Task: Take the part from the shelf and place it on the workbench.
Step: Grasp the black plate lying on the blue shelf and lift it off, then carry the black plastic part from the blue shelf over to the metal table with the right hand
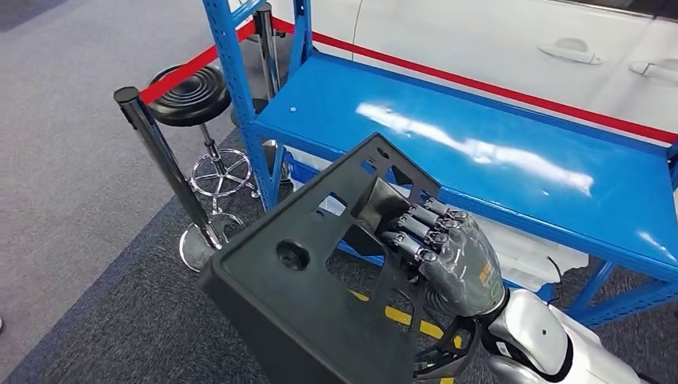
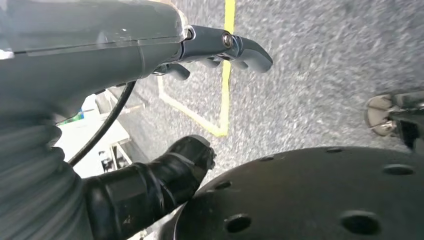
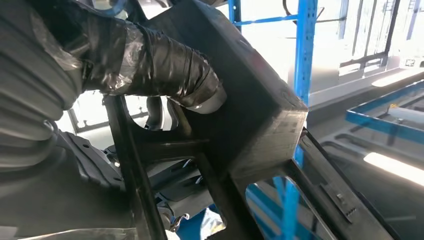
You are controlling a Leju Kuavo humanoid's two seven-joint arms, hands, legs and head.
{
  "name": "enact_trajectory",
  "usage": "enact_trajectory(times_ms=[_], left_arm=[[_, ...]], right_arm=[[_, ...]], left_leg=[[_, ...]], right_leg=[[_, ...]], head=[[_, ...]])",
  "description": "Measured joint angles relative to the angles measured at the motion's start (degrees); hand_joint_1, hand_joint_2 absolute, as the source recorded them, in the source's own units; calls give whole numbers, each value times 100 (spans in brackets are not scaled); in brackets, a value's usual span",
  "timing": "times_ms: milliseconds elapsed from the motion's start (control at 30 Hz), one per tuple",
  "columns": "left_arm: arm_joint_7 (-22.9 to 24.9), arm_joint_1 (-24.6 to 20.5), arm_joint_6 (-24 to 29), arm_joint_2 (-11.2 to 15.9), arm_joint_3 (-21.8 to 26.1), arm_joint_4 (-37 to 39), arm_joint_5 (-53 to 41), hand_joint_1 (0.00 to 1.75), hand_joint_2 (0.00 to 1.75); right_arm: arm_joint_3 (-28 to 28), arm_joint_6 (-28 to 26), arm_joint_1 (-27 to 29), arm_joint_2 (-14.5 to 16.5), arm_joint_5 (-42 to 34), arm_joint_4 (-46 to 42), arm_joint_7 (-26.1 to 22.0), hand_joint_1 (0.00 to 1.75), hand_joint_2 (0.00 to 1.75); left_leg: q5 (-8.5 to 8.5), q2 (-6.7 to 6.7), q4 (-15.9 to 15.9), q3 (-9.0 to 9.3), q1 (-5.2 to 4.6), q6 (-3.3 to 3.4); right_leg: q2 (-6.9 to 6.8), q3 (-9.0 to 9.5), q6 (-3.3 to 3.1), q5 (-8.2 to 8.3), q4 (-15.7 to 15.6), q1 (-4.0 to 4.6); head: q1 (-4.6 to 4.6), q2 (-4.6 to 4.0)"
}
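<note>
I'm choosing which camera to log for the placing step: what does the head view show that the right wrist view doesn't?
Head view alone: the blue shelf top, bare and glossy, with the stool and stanchion post beside it, and the whole black part tilted in front of the shelf. Right wrist view alone: the thumb pressed against the part's thick wall, seen close. Both: the right robot hand gripping the part, and blue frame uprights.

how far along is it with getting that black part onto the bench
Done: the black part is off the shelf, gripped by the right hand. In hand: it hangs tilted in front of the blue shelf, not resting on it. Left: set it on the benchtop and let go. The left hand holds nothing.
</note>
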Motion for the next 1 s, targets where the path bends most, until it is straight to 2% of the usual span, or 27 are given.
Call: enact_trajectory(times_ms=[33, 67, 100, 133, 167, 233, 267, 300, 367, 400, 433, 500, 533, 567, 600, 633, 667, 700, 767, 800, 833, 867, 900, 933, 967, 1000], left_arm=[[0, -5, 0, -3, -17, 0, 11, 0, 175], [0, -6, -1, -7, -34, 0, 24, 0, 175], [0, -6, -1, -11, -48, 0, 34, 0, 175], [0, -5, -2, -13, -60, 0, 40, 0, 175], [0, -5, -4, -16, -70, 0, 47, 0, 175], [-1, -8, -7, -22, -86, 0, 57, 0, 175], [-1, -11, -10, -25, -93, 0, 60, 0, 175], [-1, -8, -12, -26, -101, 0, 61, 0, 175], [-1, 8, -15, -25, -115, 2, 60, 0, 175], [-2, 17, -15, -25, -121, 3, 61, 0, 175], [-3, 16, -15, -25, -129, 5, 61, 0, 175], [-4, 4, -16, -27, -156, 7, 63, 0, 175], [-4, -1, -16, -28, -171, 7, 63, 0, 175], [-7, -1, -17, -30, -186, 7, 64, 0, 175], [-10, 0, -18, -31, -198, 7, 64, 0, 175], [-14, 0, -19, -33, -208, 7, 65, 0, 175], [-19, 1, -20, -34, -216, 7, 66, 0, 175], [-20, 1, -20, -33, -222, 7, 67, 0, 175], [-20, 14, -20, -23, -228, 8, 66, 0, 175], [-20, 22, -20, -18, -229, 8, 64, 0, 175], [-21, 31, -20, -14, -230, 9, 64, 0, 175], [-25, 45, -20, -14, -234, 9, 66, 0, 175], [-29, 47, -20, -14, -241, 9, 67, 0, 175], [-33, 42, -20, -14, -251, 9, 69, 0, 175], [-36, 29, -20, -14, -263, 9, 71, 0, 175], [-37, 7, -21, -17, -277, 9, 72, 0, 175]], right_arm=[[17, -31, -2, -42, 74, 14, 29, 175, 175], [34, -57, -3, -77, 144, 31, 56, 175, 175], [52, -82, -4, -107, 205, 48, 81, 175, 175], [74, -113, -6, -138, 269, 66, 111, 175, 175], [94, -146, -12, -170, 333, 81, 142, 175, 175], [118, -206, -26, -237, 435, 104, 204, 175, 175], [121, -226, -31, -267, 464, 114, 226, 175, 175], [126, -243, -39, -293, 482, 126, 241, 175, 175], [142, -262, -52, -322, 500, 149, 262, 175, 175], [152, -271, -60, -329, 512, 159, 274, 175, 175], [161, -281, -62, -334, 527, 166, 294, 175, 175], [175, -300, -61, -360, 560, 181, 349, 175, 175], [183, -304, -59, -376, 569, 189, 376, 175, 175], [189, -304, -58, -394, 573, 199, 400, 175, 175], [194, -303, -58, -406, 573, 209, 418, 175, 175], [197, -303, -58, -418, 572, 219, 434, 175, 175], [197, -303, -59, -429, 568, 227, 448, 175, 175], [196, -303, -60, -444, 564, 232, 458, 175, 175], [192, -303, -61, -480, 558, 237, 475, 175, 175], [190, -303, -61, -495, 555, 240, 479, 175, 175], [187, -302, -62, -505, 554, 244, 481, 175, 175], [184, -300, -59, -516, 547, 251, 482, 175, 175], [180, -298, -55, -522, 535, 261, 483, 175, 175], [170, -295, -47, -531, 520, 270, 487, 175, 175], [152, -292, -32, -550, 502, 280, 491, 175, 175], [129, -287, -12, -571, 488, 292, 497, 175, 175]], left_leg=[[49, -63, 10, -72, -13, 9], [94, -128, 24, -143, -26, 15], [134, -197, 47, -212, -36, 15], [168, -270, 75, -278, -41, 8], [194, -345, 110, -336, -42, -3], [243, -483, 186, -455, -38, -47], [277, -547, 210, -499, -35, -78], [321, -612, 216, -537, -30, -115], [403, -726, 200, -578, -32, -186], [371, -672, 226, -613, -47, -219], [241, -540, 341, -668, -60, -252], [-258, -191, 902, -858, -57, -315], [-510, -96, 1294, -963, -36, -340], [-653, -58, 1637, -1033, -19, -358], [-670, -45, 1847, -1033, -6, -369], [-570, -38, 1859, -937, -2, -369], [-416, -12, 1666, -732, -7, -353], [-313, 67, 1306, -444, -22, -314], [-323, 310, 508, 114, -91, -203], [-367, 387, 254, 251, -131, -151], [-375, 396, 130, 286, -169, -105], [-309, 335, 70, 256, -182, -57], [-224, 275, 8, 233, -178, -13], [-135, 216, -52, 209, -165, 32], [-40, 159, -105, 171, -145, 71], [35, 102, -119, 112, -134, 90]], right_leg=[[81, -98, -9, -224, 379, 12], [111, -147, -20, -349, 661, 26], [119, -104, -35, -348, 746, 34], [128, 54, -53, -242, 597, 39], [168, 303, -72, -79, 254, 37], [439, 789, -107, 112, -528, 26], [552, 909, -118, 142, -752, 26], [614, 944, -126, 131, -841, 36], [480, 911, -164, 195, -852, 40], [391, 891, -198, 230, -863, 32], [299, 859, -243, 272, -874, 23], [114, 764, -313, 348, -870, 45], [23, 702, -334, 381, -853, 64], [-69, 633, -341, 412, -830, 80], [-161, 561, -343, 442, -803, 92], [-247, 490, -344, 468, -774, 103], [-327, 423, -342, 493, -747, 117], [-400, 375, -340, 516, -724, 131], [-535, 327, -313, 568, -711, 154], [-602, 323, -289, 601, -721, 146], [-668, 320, -256, 641, -741, 133], [-723, 319, -218, 681, -765, 118], [-679, 315, -181, 680, -772, 101], [-546, 301, -147, 599, -736, 92], [-354, 266, -123, 416, -608, 86], [-141, 207, -107, 153, -369, 76]], head=[[0, 0], [-1, 0], [-2, 0], [-2, 0], [-2, 0], [-4, 0], [-3, 0], [-3, 0], [-1, 0], [-6, 0], [-11, 0], [-21, 0], [-21, 0], [-22, 0], [-22, 0], [-22, 0], [-23, 0], [-23, 0], [-22, 0], [-21, 0], [-22, 0], [-22, 0], [-21, 0], [-20, 0], [-17, 0], [-15, 0]])
